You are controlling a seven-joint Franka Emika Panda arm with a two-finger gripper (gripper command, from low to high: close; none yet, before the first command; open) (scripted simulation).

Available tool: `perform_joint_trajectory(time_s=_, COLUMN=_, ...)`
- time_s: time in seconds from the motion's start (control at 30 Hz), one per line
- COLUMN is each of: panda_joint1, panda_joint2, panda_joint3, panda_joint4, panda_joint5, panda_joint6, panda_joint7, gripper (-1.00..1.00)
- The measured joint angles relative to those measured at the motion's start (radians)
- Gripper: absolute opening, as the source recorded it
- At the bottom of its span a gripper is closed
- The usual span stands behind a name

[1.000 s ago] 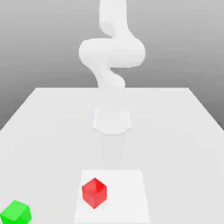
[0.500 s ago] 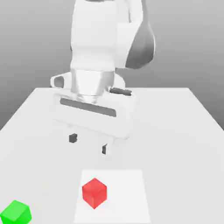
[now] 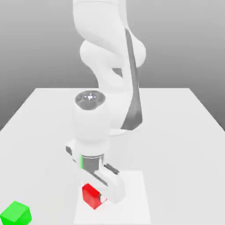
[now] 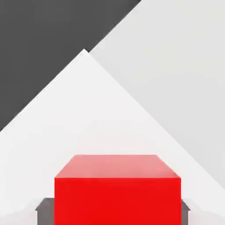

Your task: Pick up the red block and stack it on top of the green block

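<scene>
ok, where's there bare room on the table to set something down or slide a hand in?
Bare: table beside the white square toward the exterior view's right edge, plus the strip between the square and green block. Crowded: the square's left part in that view, where the hand is closed on the red block.

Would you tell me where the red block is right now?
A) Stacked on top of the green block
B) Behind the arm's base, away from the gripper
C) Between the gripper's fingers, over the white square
C: the hand view shows the red block with a finger against each of two opposite sides, and the exterior view shows it over the white square.
</scene>
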Motion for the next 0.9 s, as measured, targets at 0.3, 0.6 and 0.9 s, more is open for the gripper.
perform_joint_trajectory(time_s=0.3, panda_joint1=-0.029, panda_joint2=-0.171, panda_joint3=0.009, panda_joint4=0.01, panda_joint5=0.058, panda_joint6=-0.182, panda_joint7=-0.003, gripper=-1.0)
perform_joint_trajectory(time_s=0.6, panda_joint1=-0.134, panda_joint2=-0.047, panda_joint3=-0.149, panda_joint4=0.323, panda_joint5=0.121, panda_joint6=-0.371, panda_joint7=0.277, gripper=-1.0)
perform_joint_trajectory(time_s=0.9, panda_joint1=-0.166, panda_joint2=0.119, panda_joint3=-0.167, panda_joint4=0.393, panda_joint5=0.168, panda_joint6=-0.278, panda_joint7=0.31, gripper=1.0)
